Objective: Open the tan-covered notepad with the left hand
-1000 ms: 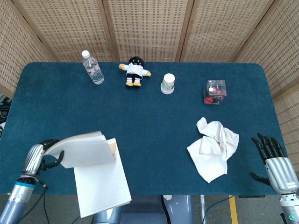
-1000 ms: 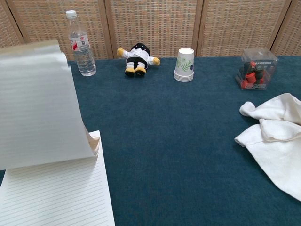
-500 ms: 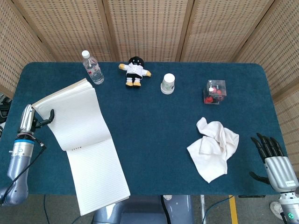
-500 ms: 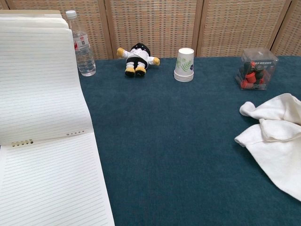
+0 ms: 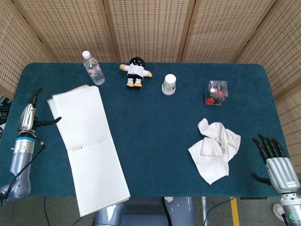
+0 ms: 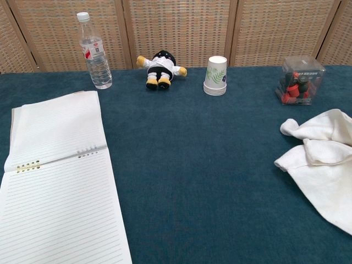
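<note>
A: Notepad lies open flat on the left side of the desk. Two lined leaves showing, binding holes across the middle. Far leaf reaches toward the water bottle; near leaf overhangs the near desk edge. From the head view, no tan cover visible, only white ruled paper.

B: Left robot hand?

A: At the left desk edge, just beside the far leaf of the notepad. Fingers apart, one dark fingertip pointing toward the paper's left edge, another raised toward the far side. Holding nothing. The fingertip does not touch the page. Not seen in the chest view.

B: Right robot hand?

A: Near right corner, inside the desk's near edge. Dark fingers spread, pointing away toward the far side, thumb out to the left. Nothing in it. Well apart from the white cloth, which sits crumpled on the right half of the desk.

B: Far row?

A: Left to right: water bottle upright, red on the label; small plush doll lying on its back, black head, white shirt, yellow feet; paper cup with leaf print, mouth down; clear plastic box with red and black pieces inside. Woven wall panels behind.
</note>
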{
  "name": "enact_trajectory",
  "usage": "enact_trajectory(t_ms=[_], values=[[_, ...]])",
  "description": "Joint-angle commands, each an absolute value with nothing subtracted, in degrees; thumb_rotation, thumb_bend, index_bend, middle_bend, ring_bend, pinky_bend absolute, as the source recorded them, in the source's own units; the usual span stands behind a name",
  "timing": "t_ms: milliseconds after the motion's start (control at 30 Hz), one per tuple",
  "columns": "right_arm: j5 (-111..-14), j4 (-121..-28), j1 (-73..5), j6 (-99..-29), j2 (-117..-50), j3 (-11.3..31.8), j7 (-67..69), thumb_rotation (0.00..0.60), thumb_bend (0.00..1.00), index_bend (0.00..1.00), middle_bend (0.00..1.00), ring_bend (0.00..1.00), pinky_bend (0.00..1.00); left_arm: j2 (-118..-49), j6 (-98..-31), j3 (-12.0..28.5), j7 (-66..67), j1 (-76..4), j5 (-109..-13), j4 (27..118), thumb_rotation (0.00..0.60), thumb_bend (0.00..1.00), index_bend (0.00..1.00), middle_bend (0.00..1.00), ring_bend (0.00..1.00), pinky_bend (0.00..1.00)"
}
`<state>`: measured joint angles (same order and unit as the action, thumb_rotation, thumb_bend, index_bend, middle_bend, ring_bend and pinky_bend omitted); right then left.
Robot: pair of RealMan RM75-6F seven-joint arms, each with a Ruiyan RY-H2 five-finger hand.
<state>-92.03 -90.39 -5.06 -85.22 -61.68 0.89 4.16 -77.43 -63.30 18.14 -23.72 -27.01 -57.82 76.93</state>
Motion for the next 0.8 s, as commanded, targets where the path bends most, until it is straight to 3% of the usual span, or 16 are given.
enact_trajectory(t_ms=[33, 300, 567, 800], values=[[-92.17, -90.49, -5.0, -85.39, -61.62, 0.86, 4.17, 0.6, 0.0, 0.0, 0.0, 0.0, 0.0, -77.55, -67.26, 18.62, -25.89, -25.04, -60.95, 76.14, 0.6, 0.03, 0.0, 0.0, 0.0, 0.0], [-92.75, -90.71, -4.77, -86.21, -61.39, 0.77, 4.37, 0.6, 0.0, 0.0, 0.0, 0.0, 0.0, -71.15, -74.83, 14.55, -24.83, -19.3, -70.07, 82.17, 0.6, 0.03, 0.0, 0.0, 0.0, 0.0], [-93.14, -90.18, -4.38, -87.9, -61.5, 1.21, 4.46, 0.6, 0.0, 0.0, 0.0, 0.0, 0.0, -63.89, -87.33, 3.73, -11.96, -8.17, -80.68, 94.4, 0.6, 0.0, 0.0, 0.0, 0.0, 0.0], [-93.84, -89.66, -3.92, -89.76, -61.7, 1.53, 4.84, 0.6, 0.0, 0.0, 0.0, 0.0, 0.0, -59.94, -91.01, -2.11, -2.51, -3.17, -86.13, 101.21, 0.6, 0.0, 0.0, 0.0, 0.0, 0.0]])
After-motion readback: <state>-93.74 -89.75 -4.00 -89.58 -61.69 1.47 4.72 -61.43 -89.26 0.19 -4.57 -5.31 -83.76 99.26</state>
